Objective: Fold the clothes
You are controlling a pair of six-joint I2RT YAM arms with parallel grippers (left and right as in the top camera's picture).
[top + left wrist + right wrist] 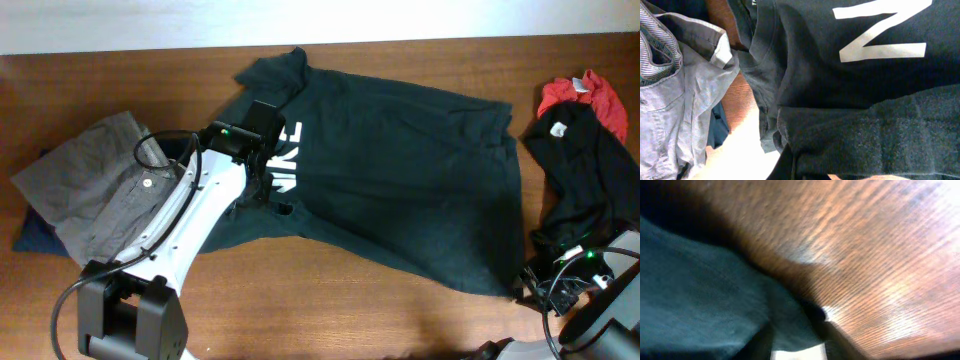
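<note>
Step in hand: I judge this to be the start of the first fold on the big dark T-shirt (400,170), with the right arm down at its hem and the left raised over it
T-shirt: spread nearly flat across the middle of the table (350,310), neck towards the far left, hem towards the near right, white letters (285,160) facing up
Left gripper (270,190): jaws closed, raised over the T-shirt just beside the letters; its own camera shows the collar (760,55) and a doubled-over layer of cloth, so I think it has a pinch of fabric, but the fingers are hidden and I cannot confirm it
Right gripper (540,287): at the near right corner of the hem; its camera is blurred and shows only the cloth edge (700,290) on bare wood, so I cannot tell whether it is open, closed or holding anything
Other clothes: a grey shirt (95,185) lies over a navy piece (28,238) to the left, touching the T-shirt's sleeve side; a black piece (585,170) and a red piece (585,95) sit at the right
Next move: I would want a sure grip on the hem corner before lifting, then raise both ends together and carry one side over the other
Watch for: the grey shirt dragging along with the left side, and the hem slipping free
</note>
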